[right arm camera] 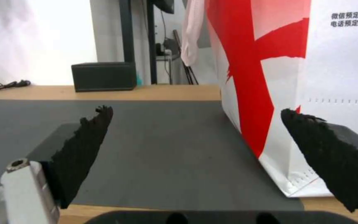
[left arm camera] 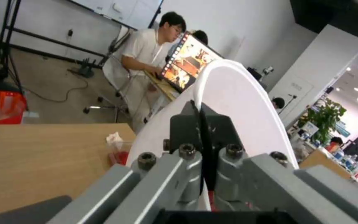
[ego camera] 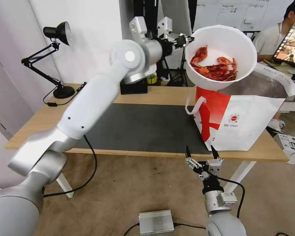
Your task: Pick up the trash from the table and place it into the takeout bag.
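My left gripper (ego camera: 187,39) is raised high and shut on the rim of the white bowl (ego camera: 226,42) of red crayfish shells (ego camera: 216,67). The bowl tilts over the open mouth of the white-and-red takeout bag (ego camera: 245,124), which stands on the right end of the table (ego camera: 160,93). In the left wrist view the fingers (left arm camera: 187,124) pinch the bowl's rim (left arm camera: 237,102). Beyond it on the wood stand a clear clamshell with red fruits (left arm camera: 119,154) and a white tissue (left arm camera: 114,137). My right gripper (ego camera: 201,152) hangs open in front of the table's front edge, facing the bag (right arm camera: 270,62).
A dark grey mat (ego camera: 137,124) covers the table's middle. A black desk lamp (ego camera: 55,59) stands at the far left and a small black box (ego camera: 133,88) at the back edge. A silver box (ego camera: 156,221) lies on the floor.
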Available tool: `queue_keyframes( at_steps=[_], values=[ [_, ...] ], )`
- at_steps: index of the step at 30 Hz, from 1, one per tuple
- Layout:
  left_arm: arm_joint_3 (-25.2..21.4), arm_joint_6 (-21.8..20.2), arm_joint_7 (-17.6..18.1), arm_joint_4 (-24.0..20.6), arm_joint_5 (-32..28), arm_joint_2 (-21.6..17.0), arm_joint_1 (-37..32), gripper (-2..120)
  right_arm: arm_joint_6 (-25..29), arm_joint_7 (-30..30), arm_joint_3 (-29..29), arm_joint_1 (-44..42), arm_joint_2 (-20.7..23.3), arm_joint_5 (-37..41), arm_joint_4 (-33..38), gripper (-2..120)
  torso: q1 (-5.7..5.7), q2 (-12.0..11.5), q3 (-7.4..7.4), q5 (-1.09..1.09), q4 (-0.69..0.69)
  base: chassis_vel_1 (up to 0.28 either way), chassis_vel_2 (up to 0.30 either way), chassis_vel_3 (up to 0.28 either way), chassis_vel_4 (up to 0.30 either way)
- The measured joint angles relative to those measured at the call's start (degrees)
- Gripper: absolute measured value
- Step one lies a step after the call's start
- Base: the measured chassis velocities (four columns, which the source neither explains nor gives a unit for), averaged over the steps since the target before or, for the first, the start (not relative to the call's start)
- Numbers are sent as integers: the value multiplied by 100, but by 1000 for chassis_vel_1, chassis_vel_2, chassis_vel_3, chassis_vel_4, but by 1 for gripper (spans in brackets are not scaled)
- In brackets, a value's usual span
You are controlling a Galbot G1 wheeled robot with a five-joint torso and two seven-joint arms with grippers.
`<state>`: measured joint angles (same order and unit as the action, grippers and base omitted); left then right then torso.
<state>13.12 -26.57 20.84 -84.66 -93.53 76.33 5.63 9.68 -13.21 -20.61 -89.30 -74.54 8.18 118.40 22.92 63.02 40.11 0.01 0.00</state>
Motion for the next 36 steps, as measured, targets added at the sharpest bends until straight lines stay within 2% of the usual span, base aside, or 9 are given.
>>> queue_keyframes(
  at_steps=[5, 16, 36],
  values=[
    [3, 2, -80, 152, 112, 156, 17, 0, 0, 0, 0, 0, 0, 0, 0, 100, 0, 0, 0, 0, 0, 0, 0, 0, 0],
    [-6, 119, -151, 571, 474, 761, 17, 0, 0, 0, 0, 0, 0, 0, 0, 100, 0, 0, 0, 0, 0, 0, 0, 0, 0],
    [118, 371, -147, 866, 1086, 1164, -261, 0, 0, 0, 0, 0, 0, 0, 0, 100, -1, 0, 0, 0, 0, 0, 0, 0, 0]
  ],
)
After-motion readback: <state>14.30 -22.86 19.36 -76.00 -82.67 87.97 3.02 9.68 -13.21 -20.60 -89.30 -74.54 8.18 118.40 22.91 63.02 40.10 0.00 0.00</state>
